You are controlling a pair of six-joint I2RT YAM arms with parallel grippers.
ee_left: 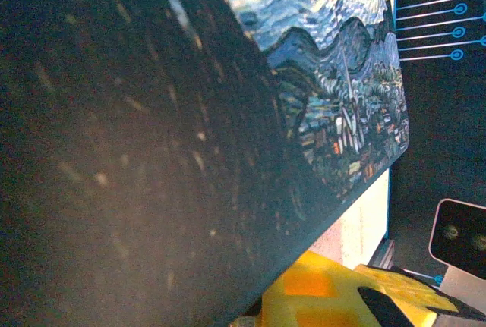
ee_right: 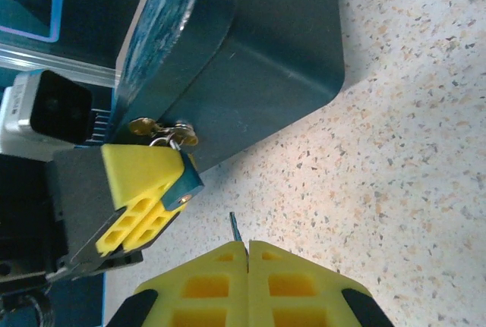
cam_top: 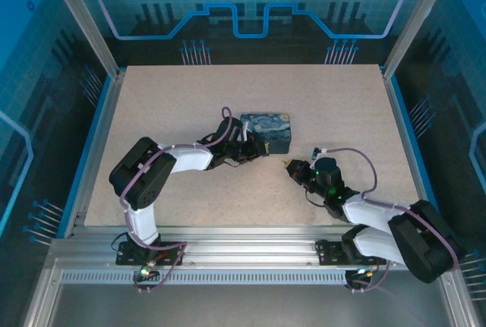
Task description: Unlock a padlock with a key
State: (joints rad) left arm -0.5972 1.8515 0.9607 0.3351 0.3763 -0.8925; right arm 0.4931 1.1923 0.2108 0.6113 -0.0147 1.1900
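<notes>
The painted tin box [cam_top: 267, 131] stands mid-table. The small dark padlock [ee_right: 185, 181] hangs from the brass hasp [ee_right: 162, 130] on the box's dark side wall. My left gripper [cam_top: 249, 152] is shut on the padlock, and one yellow finger [ee_right: 140, 177] lies flat against the lock's body. In the left wrist view the box [ee_left: 334, 107] sits very close, with a yellow finger [ee_left: 323, 297] below it. My right gripper [ee_right: 248, 245] is shut on the key [ee_right: 235, 227]. The key's thin blade sticks out from the fingertips, a short gap below and right of the padlock's keyhole end.
The speckled tabletop [ee_right: 395, 152] lies open to the right of the box. The left wrist's white camera housing [ee_right: 47, 107] sits beside the padlock. The right arm's camera housing [ee_left: 459, 240] shows past the box corner. Blue rails and metal posts border the table [cam_top: 106, 114].
</notes>
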